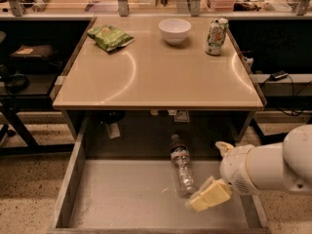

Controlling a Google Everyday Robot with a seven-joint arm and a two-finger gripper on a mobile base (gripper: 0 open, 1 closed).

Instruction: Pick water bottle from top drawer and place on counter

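Note:
The water bottle (181, 165) lies on its side in the open top drawer (122, 199), dark cap pointing toward the back, label band near the cap. The beige counter (156, 72) sits above the drawer's back part. My gripper (208, 198) hangs over the drawer's right front, just right of the bottle's base, with pale yellow fingers (214, 194) pointing down and left. It holds nothing that I can see. The white arm (273, 167) comes in from the right.
On the counter stand a green chip bag (109, 36), a white bowl (175, 30) and a green-patterned can (216, 36). Dark shelving stands left; cables hang at the right. The drawer's side walls (68, 184) bound the bottle.

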